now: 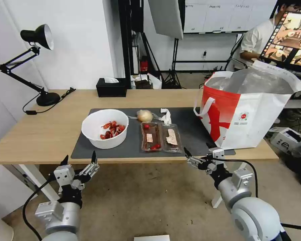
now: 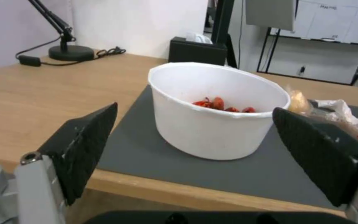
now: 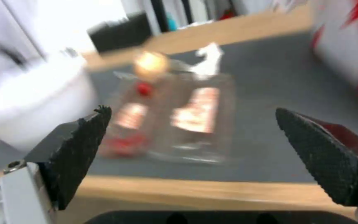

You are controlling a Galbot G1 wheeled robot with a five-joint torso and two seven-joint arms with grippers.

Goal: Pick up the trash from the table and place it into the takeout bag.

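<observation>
Both grippers, left (image 1: 79,159) and right (image 1: 197,151), are held spread wide and empty before the table's (image 1: 40,134) near edge. Bowl (image 1: 104,128), trays (image 1: 160,136), ball (image 1: 144,115) and wrapper (image 1: 166,115) are laid on the mat (image 1: 190,130); the bag (image 1: 247,110) is stood at right, its small round logo (image 1: 244,116) unreadable.

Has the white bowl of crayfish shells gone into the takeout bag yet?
No, the white bowl sits on the dark grey mat, well apart from the takeout bag.

The takeout bag (image 1: 247,110) bears a small round logo, its text unreadable.
</observation>
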